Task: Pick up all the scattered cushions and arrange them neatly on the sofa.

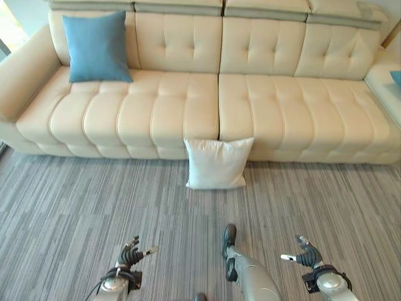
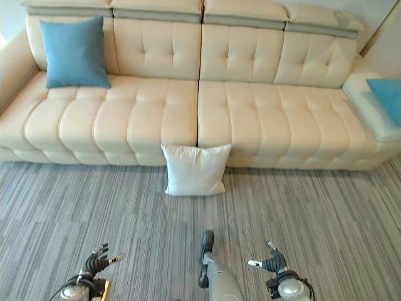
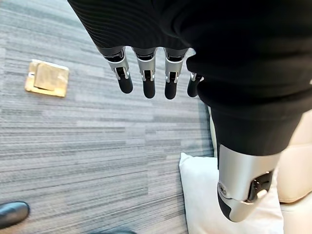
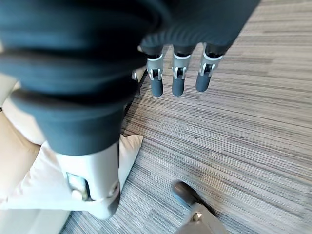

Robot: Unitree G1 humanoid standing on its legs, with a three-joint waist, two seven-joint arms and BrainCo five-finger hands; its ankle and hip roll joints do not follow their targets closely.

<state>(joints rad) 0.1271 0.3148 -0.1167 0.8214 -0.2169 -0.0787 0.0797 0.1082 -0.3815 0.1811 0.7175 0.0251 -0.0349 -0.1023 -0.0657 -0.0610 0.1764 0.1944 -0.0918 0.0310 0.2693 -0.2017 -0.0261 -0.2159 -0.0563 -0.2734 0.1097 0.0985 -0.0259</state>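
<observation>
- One cream tufted leather sofa (image 2: 250, 119), its backrest made of four cushioned sections.
- Three square fabric cushions: one white cushion (image 2: 195, 169) on the floor against the sofa front, one blue cushion (image 2: 74, 52) on the seat, and another blue cushion (image 2: 386, 94), partly cut off.
- One brass floor plate (image 3: 47, 78) in the grey striped carpet (image 1: 81, 207).

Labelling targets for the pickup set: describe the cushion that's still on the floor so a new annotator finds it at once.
Start at the long cream sofa across the back of the room. Drop to the carpet at its front edge, below the seam between the two middle seats: the white cushion leans upright there. The blue cushion sits up on the seat; this is the white one, on the floor.
</observation>
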